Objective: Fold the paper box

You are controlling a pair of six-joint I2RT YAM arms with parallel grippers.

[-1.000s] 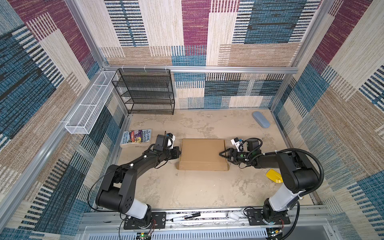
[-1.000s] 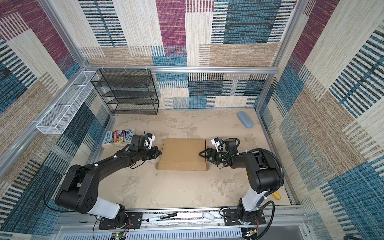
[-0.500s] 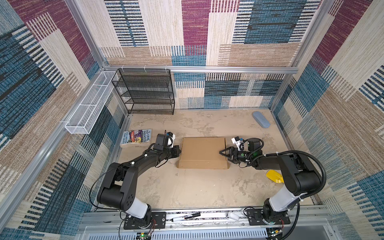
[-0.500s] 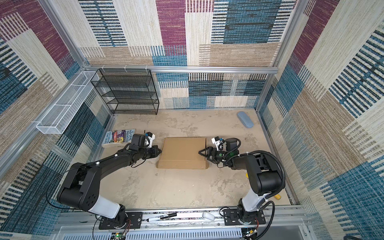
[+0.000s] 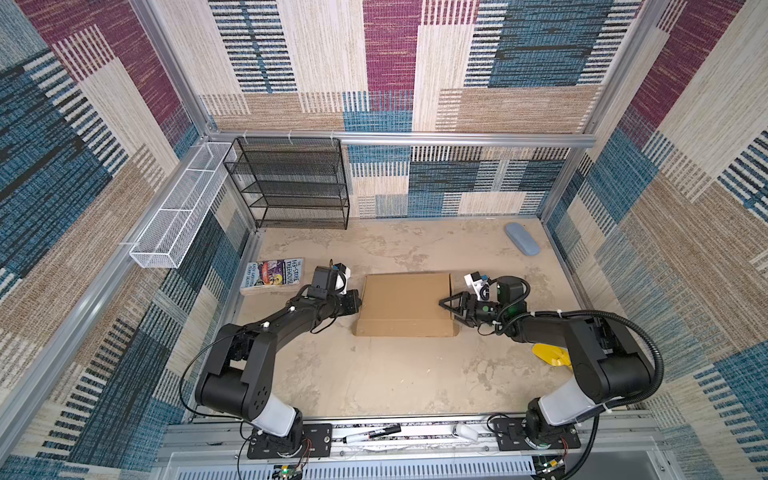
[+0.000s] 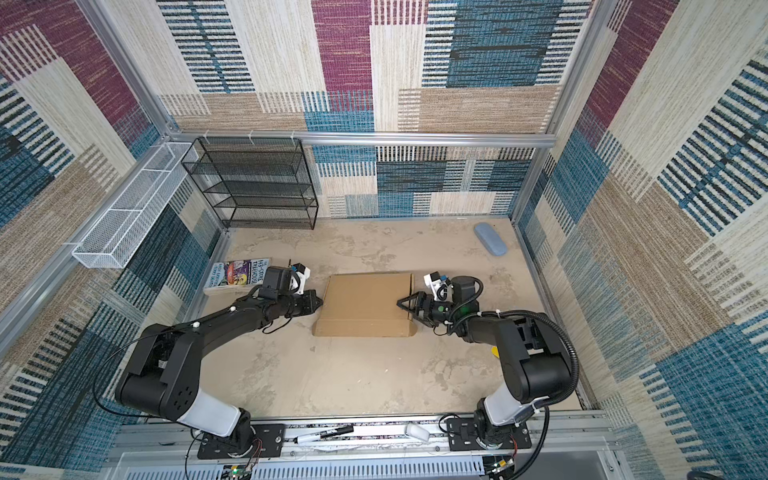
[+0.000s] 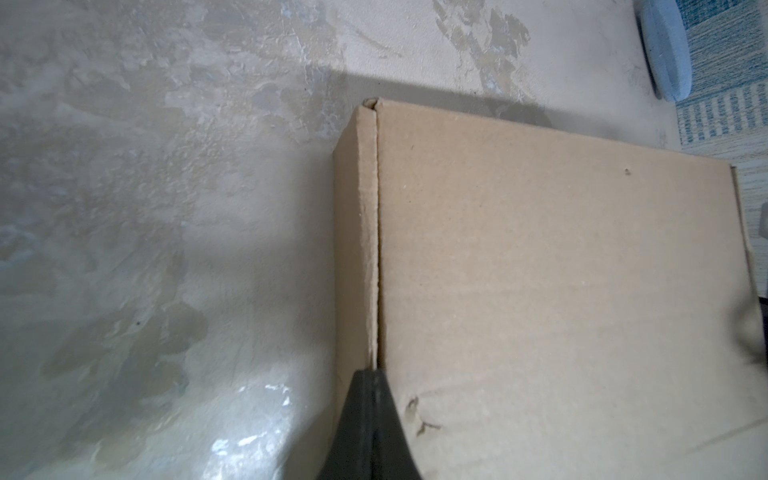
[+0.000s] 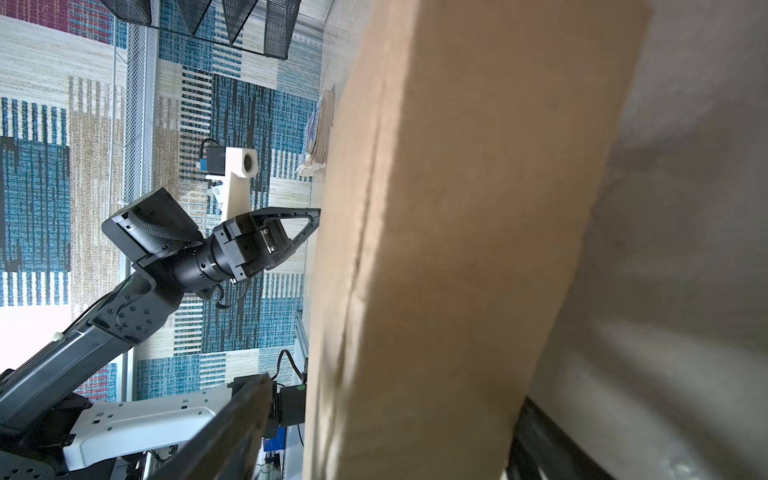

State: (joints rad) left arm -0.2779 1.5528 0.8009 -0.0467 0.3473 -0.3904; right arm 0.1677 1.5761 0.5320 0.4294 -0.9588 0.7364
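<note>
The paper box [image 5: 405, 305] sits folded, left tool [image 5: 357, 304] closed against 1 end, right tool [image 5: 444, 303] spread wide around the other.

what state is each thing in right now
box, folded up, lid down, lying flat
left gripper, shut, tip against the box's left edge
right gripper, open, astride the box's right edge
book, closed, lying flat
case, closed
rack, upright
</note>
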